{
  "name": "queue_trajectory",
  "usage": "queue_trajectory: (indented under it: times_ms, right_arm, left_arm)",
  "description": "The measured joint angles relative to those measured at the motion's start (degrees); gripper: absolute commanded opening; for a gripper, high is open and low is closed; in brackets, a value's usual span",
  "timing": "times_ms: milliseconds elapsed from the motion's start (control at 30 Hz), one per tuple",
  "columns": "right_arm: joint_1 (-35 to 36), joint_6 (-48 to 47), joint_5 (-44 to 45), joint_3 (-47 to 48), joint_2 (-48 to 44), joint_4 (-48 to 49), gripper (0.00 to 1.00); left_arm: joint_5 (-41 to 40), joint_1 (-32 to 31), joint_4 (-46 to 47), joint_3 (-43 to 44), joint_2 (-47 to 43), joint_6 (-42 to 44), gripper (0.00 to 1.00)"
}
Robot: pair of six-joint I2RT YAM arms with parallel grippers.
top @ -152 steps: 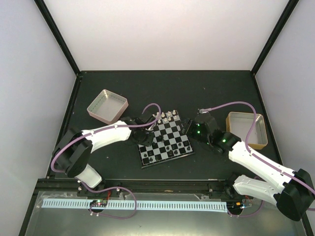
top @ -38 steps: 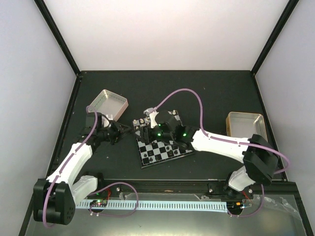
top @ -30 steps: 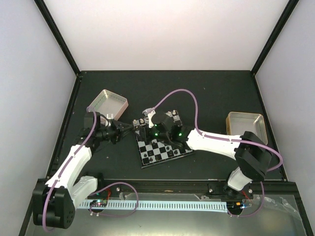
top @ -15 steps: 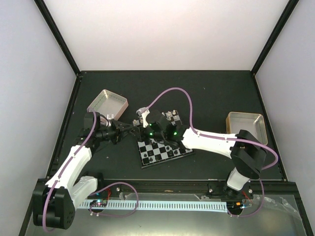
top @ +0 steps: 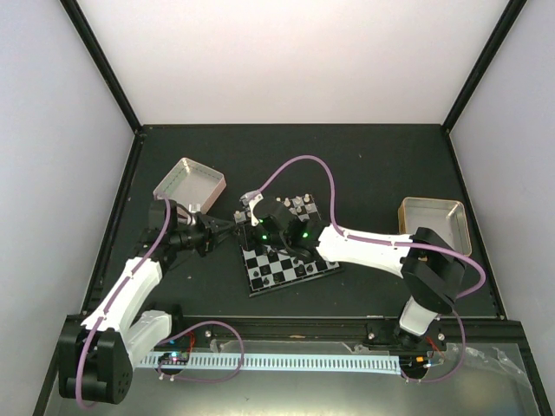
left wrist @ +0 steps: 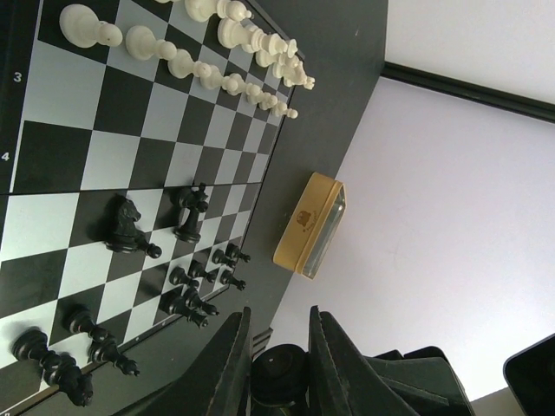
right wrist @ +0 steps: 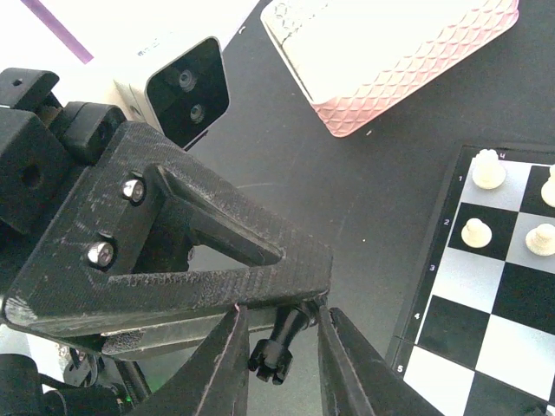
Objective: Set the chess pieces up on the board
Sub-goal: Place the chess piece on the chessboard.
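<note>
The board (top: 279,270) lies mid-table, with white chess pieces (top: 300,205) along its far edge and black ones (top: 299,269) near its front. It also shows in the left wrist view (left wrist: 104,165). My left gripper (top: 223,228) hovers just left of the board and is shut on a black piece (right wrist: 280,344), whose crown sticks out past the fingertips. The piece also shows in the left wrist view (left wrist: 279,375), between the left gripper (left wrist: 279,314) fingers. My right gripper (right wrist: 282,314) reaches across the board; its jaws stand open on either side of that piece. In the top view it (top: 245,225) meets the left gripper.
A pink-sided metal tray (top: 189,185) stands behind the left gripper, also in the right wrist view (right wrist: 395,61). A tan-sided tray (top: 434,227) stands at the right. The right arm lies low over the board's middle.
The right arm has swung left across the board until its jaws bracket the piece held by the left gripper. The left gripper has drawn back left, from over the board to just off its left edge.
</note>
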Motion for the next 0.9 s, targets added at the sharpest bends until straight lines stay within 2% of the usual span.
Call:
queue_trajectory:
  times_ms: [200, 567, 633, 800, 900]
  right_arm:
    - [0.0, 0.5, -0.5, 0.2, 0.2, -0.6, 0.25]
    - [0.4, 1.6, -1.0, 0.3, 0.5, -0.5, 0.01]
    - [0.4, 1.9, -1.0, 0.3, 0.5, -0.7, 0.01]
    - [0.5, 2.0, -1.0, 0.8, 0.5, -1.9, 0.01]
    - [0.5, 2.0, -0.9, 2.2, 0.5, -4.7, 0.01]
  left_arm:
    - [0.0, 0.0, 0.4, -0.6, -0.1, -0.7, 0.15]
    - [-0.3, 0.0, 0.4, -0.9, -0.3, -1.4, 0.16]
    - [-0.3, 0.0, 0.7, -1.2, -0.4, -1.5, 0.2]
    - [-0.5, 0.0, 0.7, -1.4, -1.5, -1.2, 0.45]
    - [-2.2, 0.0, -1.5, -1.2, -2.5, 1.9, 0.53]
